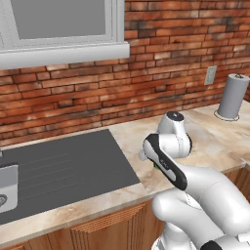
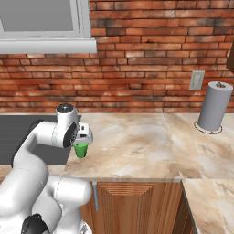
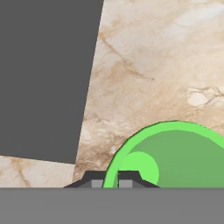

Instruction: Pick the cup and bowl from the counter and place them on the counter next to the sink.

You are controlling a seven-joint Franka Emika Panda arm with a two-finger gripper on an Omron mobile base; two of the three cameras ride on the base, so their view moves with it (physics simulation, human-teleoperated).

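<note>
The small green cup [image 2: 81, 150] hangs upright just over the beige counter [image 2: 137, 141], a short way right of the dark grey sink [image 2: 18, 130]. My gripper [image 2: 82, 142] comes down on it from above and is shut on its rim. In the hand view the cup [image 3: 179, 157] fills the lower right, and its near rim runs between the two dark fingertips of my gripper [image 3: 111, 179]. The sink [image 3: 43, 74] takes up the left of that view, with bare counter [image 3: 153, 65] beyond the cup. The red bowl is out of view.
A grey paper towel roll [image 2: 214, 106] stands at the back right against the brick wall, just right of a wall outlet [image 2: 197, 80]. A window sill [image 2: 45, 45] juts out above the sink. The counter's front edge runs close below the cup.
</note>
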